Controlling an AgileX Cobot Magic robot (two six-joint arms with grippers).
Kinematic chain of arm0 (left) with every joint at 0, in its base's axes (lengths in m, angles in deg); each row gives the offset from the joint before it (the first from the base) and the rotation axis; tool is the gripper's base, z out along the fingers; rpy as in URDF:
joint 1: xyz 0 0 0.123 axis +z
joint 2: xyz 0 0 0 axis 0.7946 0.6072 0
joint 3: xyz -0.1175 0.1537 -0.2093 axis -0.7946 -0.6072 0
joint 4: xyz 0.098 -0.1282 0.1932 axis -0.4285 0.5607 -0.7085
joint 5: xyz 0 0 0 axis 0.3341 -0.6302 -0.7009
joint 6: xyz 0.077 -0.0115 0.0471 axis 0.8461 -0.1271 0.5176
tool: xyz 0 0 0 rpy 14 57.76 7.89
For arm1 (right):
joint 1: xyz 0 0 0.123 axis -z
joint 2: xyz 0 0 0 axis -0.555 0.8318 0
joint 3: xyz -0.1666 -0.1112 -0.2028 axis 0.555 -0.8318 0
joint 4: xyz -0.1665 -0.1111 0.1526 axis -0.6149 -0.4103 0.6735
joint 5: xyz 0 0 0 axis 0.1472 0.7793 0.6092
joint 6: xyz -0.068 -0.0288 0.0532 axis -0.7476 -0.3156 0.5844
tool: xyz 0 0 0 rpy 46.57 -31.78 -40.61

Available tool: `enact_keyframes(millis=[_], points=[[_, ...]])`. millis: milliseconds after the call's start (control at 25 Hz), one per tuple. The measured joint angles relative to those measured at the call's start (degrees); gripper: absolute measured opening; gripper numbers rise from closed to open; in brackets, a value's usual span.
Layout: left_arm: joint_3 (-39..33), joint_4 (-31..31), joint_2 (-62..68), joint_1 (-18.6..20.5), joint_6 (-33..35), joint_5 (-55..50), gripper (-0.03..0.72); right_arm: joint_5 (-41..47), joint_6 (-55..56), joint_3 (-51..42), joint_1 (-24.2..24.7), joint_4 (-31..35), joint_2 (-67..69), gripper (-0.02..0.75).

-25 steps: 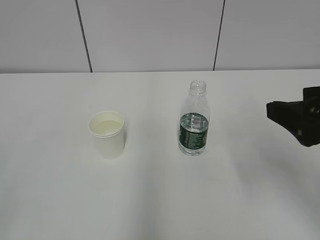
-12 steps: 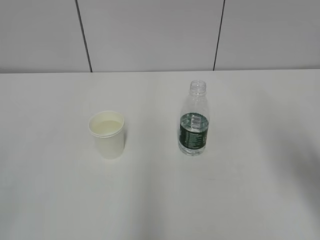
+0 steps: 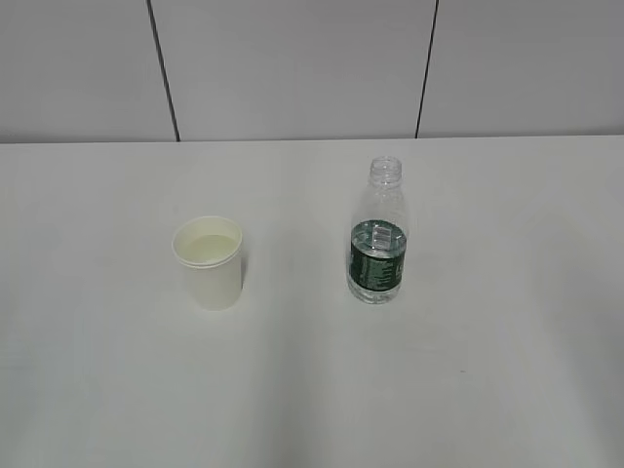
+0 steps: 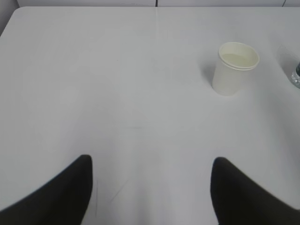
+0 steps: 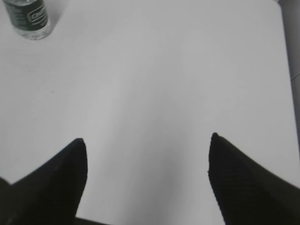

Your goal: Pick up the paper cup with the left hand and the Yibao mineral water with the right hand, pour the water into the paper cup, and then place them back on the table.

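Exterior view: the cup [image 3: 208, 261] stands upright on the table [image 3: 312, 390], left of centre, with pale liquid inside. The bottle [image 3: 378, 234] stands upright to its right, well apart from it, uncapped, with water up to about the top of its green label. Neither arm shows here.

Left wrist view: the left gripper [image 4: 150, 187] hangs over bare table, its two fingers [image 4: 61, 197] spread wide and empty. The cup stands far ahead to the right [image 4: 234, 68]; a sliver of the bottle [image 4: 296, 75] shows at the right edge.

Right wrist view: the right gripper [image 5: 146, 180] is also spread wide, holding nothing, above bare table. The bottle's base [image 5: 29, 18] sits at the top left corner, well apart from the fingers [image 5: 243, 183].
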Motion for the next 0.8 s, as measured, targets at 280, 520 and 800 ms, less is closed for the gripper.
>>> enact_keyframes(millis=[280, 520, 800], points=[[0.0, 0.0, 0.0, 0.0, 0.0, 0.0, 0.519, 10.11, -3.11, 0.1, 0.0, 8.37, -8.96, 0.592], [0.0, 0.0, 0.0, 0.0, 0.0, 0.0, 0.518, 14.32, -3.34, -1.05, 0.13, 9.95, -16.77, 0.592], [0.0, 0.0, 0.0, 0.0, 0.0, 0.0, 0.518, 15.0, -3.34, -1.82, 4.34, 10.63, -21.98, 0.592]])
